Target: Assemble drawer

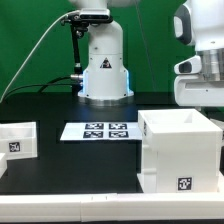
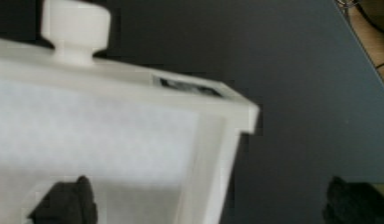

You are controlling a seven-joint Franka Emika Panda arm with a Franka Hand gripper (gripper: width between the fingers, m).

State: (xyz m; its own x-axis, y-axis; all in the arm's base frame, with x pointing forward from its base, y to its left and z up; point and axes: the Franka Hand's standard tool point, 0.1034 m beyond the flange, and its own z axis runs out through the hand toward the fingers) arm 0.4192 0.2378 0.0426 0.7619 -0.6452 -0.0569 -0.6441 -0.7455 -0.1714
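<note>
We seem early in the job. Our gripper (image 2: 210,200) hangs released and empty low beside a white drawer. The small low white plastic drawer tray (image 1: 15,138) sits well apart at the exterior view's left on the black table (image 1: 70,170). Next we likely need to grasp the drawer beside our gripper and line it up with the casing.

Ext. cam: low, just above bench (image 1: 60,165) level, facing across it twd the robot base (image 1: 103,70) & green backdrop (image 1: 30,40) at rear. Mid range. Marker board (image 1: 100,130) sits centre frame; cube casing (image 1: 180,150) is nearest, at the exterior view's right, partly cropped. Wrist cam: on the arm, looking down past the end effector (image 2: 210,198), both dark fingertips (image 2: 64,200) at frame edge, v. close to a white part (image 2: 100,130), blurred. Shared area: prob. dark bench; can't confirm.
</note>
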